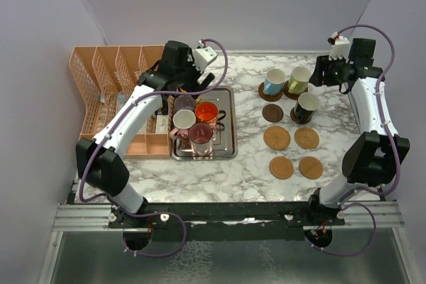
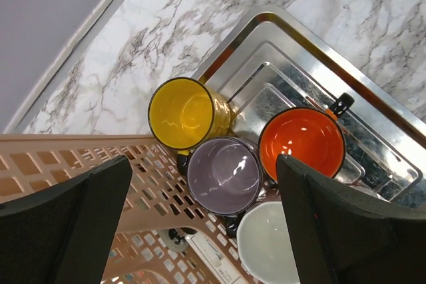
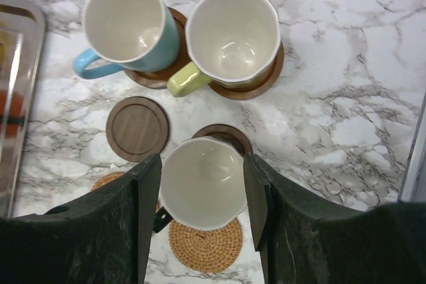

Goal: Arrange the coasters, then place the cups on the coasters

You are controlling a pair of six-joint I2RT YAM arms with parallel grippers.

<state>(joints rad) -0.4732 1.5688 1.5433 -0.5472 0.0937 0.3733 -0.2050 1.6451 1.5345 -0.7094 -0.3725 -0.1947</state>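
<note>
Three cups stand on dark coasters at the right: a light blue cup, a yellow-green cup and a black cup. My right gripper is open, its fingers above the black cup. One dark coaster and several woven coasters lie bare. The yellow cup, purple cup, orange cup and a white-inside cup stand in the tray. My left gripper hangs wide open above the purple cup.
The steel tray also holds a maroon cup. A salmon plastic organiser stands against the tray's left side. Grey walls close in the table at the back and both sides.
</note>
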